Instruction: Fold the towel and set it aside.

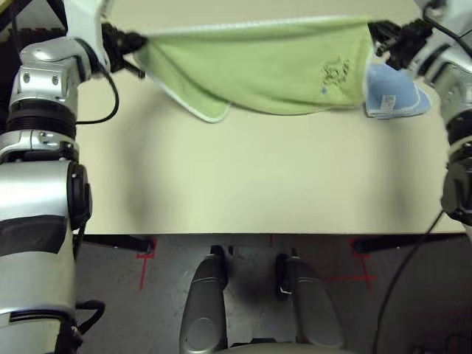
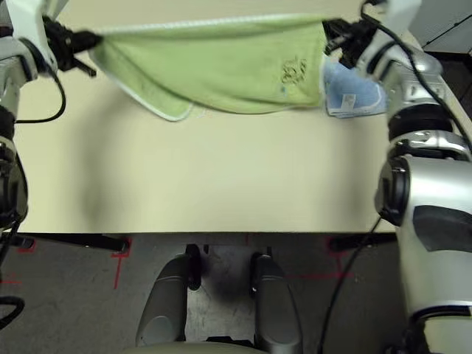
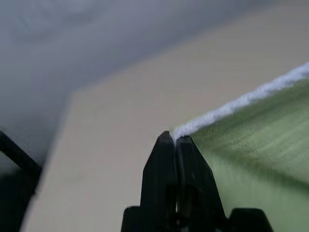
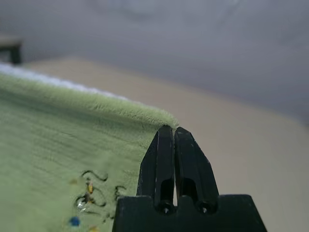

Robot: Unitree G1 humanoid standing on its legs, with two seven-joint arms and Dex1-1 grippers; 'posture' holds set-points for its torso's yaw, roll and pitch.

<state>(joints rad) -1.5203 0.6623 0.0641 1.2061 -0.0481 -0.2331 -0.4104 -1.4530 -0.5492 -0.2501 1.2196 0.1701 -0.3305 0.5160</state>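
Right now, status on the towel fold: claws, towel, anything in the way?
Left claw and right claw both shut on the towel's top corners. Towel stretched between them, lower edge hanging above the table. Blue folded cloth lies beside the right corner.

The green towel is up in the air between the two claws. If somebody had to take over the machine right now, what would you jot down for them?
Left gripper: shut on one top corner of the towel.
Right gripper: shut on the other top corner, on the side with the embroidered logo.
Towel: stretched between the two grippers above the far part of the table, hanging doubled, lower edge sagging toward the tabletop.
Light blue folded cloth: lies on the table near the right gripper, not part of the job.
Done: both corners gripped, towel lifted.
Left: finish the fold, lay it down, set it aside.
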